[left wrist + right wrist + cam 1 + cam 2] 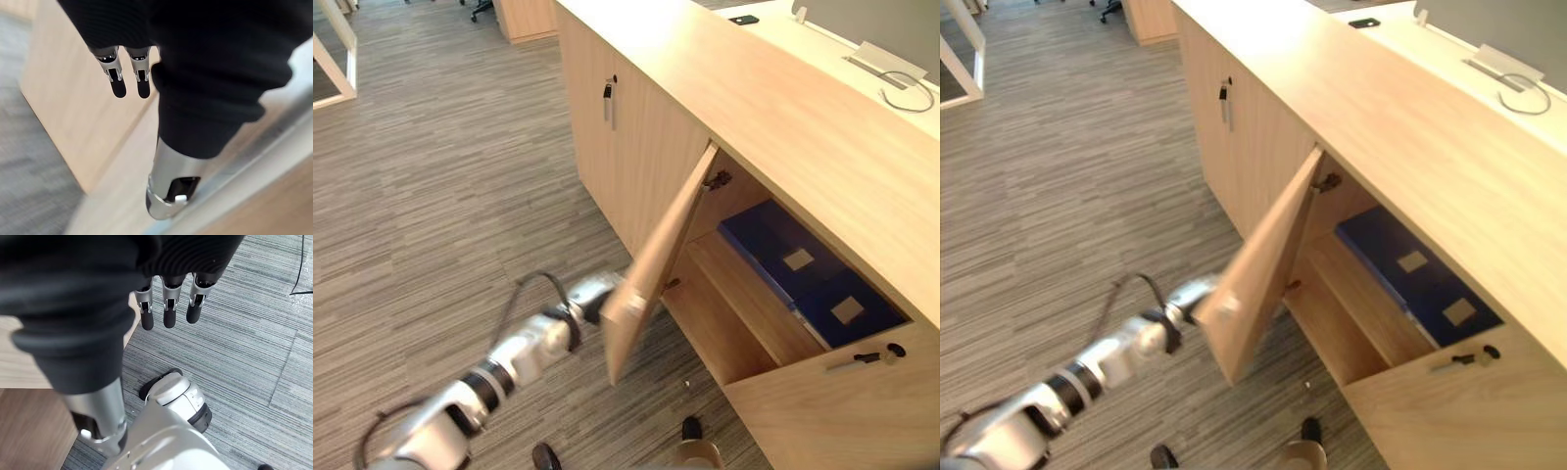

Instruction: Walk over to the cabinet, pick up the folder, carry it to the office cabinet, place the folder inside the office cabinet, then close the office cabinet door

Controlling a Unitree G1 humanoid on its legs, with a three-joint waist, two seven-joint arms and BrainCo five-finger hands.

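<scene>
Folder (783, 250), dark blue, flat, with pale square labels: lies on the upper shelf inside the light wood office cabinet (822, 147), well back from the opening. Placement judged done; closing remains.

Door (656, 255), light wood panel, hinged on the far side: stands about half open, its free edge swung out over the grey striped carpet floor (431, 196).

Left hand (210, 88): at the door's near free edge, on its outer face. Fingers (117, 81) straight, holding nothing.

Right hand (73, 308): hangs idle over the carpet, fingers (168, 308) straight and relaxed, empty.

Risks, as judged:
- Straight fingers pushing so near the edge could slide off it, leaving the door ajar.
- A hard push could make the door bounce back off the frame.
- Fingers wrapping past the edge could be pinched at closing.

Views compared: the eye views give the door's angle and the folder's position but hide the left fingers behind the panel. The left wrist view shows those fingers extended beside pale wood, though actual contact cannot be told.
</scene>
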